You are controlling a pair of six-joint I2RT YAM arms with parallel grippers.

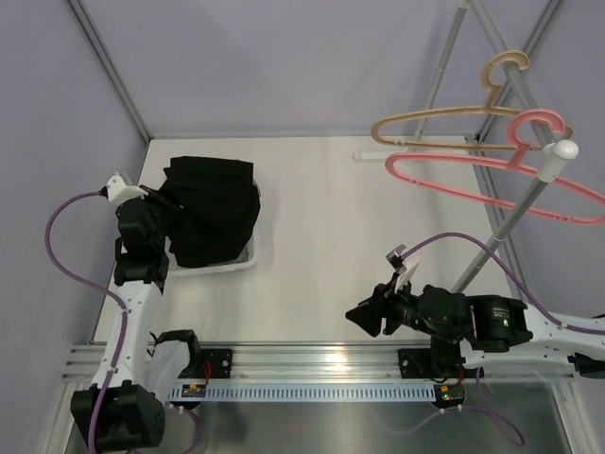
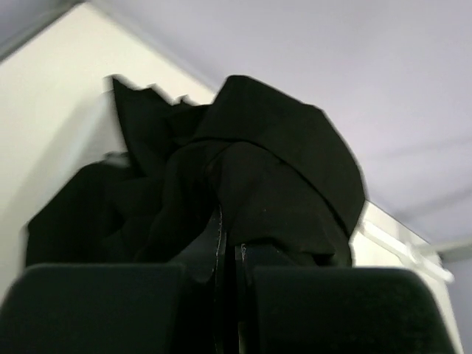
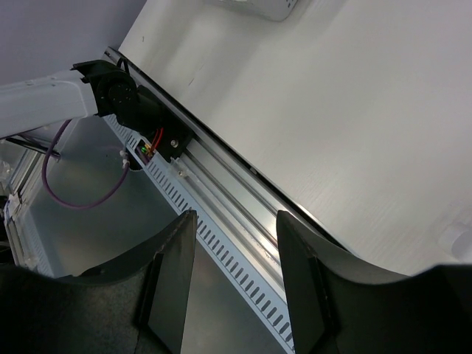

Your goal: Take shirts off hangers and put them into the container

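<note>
Touching black shirt (image 1: 213, 210) with closed left gripper (image 1: 159, 200) over container (image 1: 248, 263), right gripper (image 1: 364, 318) partly open and empty
Left wrist view: left gripper (image 2: 228, 240) fingers (image 2: 210, 254) pressed together with barely a slit between them, black cloth bunched right against the tips; cannot tell if a fold is pinched. Black shirt heaped in the container at far left of table (image 1: 331, 236), spilling over its rim, only the container's near right corner showing. Right gripper (image 3: 236, 284) fingers (image 3: 173, 284) about midway apart, nothing between them, hanging over the rail (image 3: 221, 214) at the table's near edge. Pink hanger (image 1: 492, 180) and tan hanger (image 1: 440, 121) both bare, hooked on slanted rack pole (image 1: 517, 213) at far right. Small board (image 3: 147, 150) on the rail, any print too small to read
</note>
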